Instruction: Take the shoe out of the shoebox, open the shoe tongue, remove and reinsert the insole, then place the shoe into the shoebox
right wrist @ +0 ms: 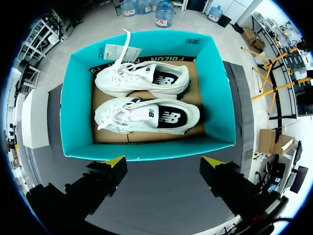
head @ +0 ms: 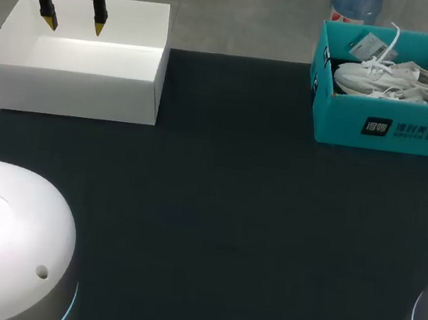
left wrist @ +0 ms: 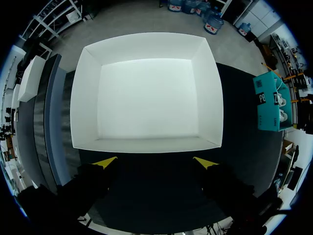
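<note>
Step one, not yet done. Near shoe and far shoe lie side by side in blue shoebox, at far right of tabletop. Right jaws hang above shoebox, wide apart, holding nothing. Left jaws also spread, empty, over white box. Next, likely: right jaws go down, pinch near shoe, lift it clear of box wall.

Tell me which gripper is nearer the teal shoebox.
Right. The right gripper hangs above the teal shoebox; the left gripper hangs over the white box on the other side, well apart from the shoebox.
</note>
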### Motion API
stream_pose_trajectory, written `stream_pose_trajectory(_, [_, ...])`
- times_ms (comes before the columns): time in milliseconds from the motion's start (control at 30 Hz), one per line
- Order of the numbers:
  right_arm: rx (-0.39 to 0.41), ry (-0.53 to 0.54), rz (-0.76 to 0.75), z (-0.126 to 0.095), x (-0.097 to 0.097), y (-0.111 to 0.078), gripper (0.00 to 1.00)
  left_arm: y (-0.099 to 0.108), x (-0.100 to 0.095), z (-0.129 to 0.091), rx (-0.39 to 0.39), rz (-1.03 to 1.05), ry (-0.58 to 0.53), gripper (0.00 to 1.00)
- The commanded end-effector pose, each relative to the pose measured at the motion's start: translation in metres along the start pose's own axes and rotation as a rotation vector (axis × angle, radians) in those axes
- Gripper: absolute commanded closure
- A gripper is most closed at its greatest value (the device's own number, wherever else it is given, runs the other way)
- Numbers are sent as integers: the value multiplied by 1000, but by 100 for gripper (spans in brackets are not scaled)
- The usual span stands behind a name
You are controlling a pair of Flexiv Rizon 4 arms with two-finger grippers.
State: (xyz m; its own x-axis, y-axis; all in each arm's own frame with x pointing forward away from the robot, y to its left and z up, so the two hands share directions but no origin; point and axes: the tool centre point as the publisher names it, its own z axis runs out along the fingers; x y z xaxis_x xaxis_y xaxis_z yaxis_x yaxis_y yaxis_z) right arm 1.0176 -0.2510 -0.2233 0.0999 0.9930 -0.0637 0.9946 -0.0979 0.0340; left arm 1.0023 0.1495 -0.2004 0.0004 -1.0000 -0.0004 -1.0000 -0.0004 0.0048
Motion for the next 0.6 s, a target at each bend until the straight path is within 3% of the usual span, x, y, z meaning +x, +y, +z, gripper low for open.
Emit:
stream_pose_trajectory(33, [23,8,8,15,-11,14,0,1,0,0,1,0,0,0])
stream_pose_trajectory(600, [-1,25,18,22,-18,18,0,1,0,0,1,0,0,0])
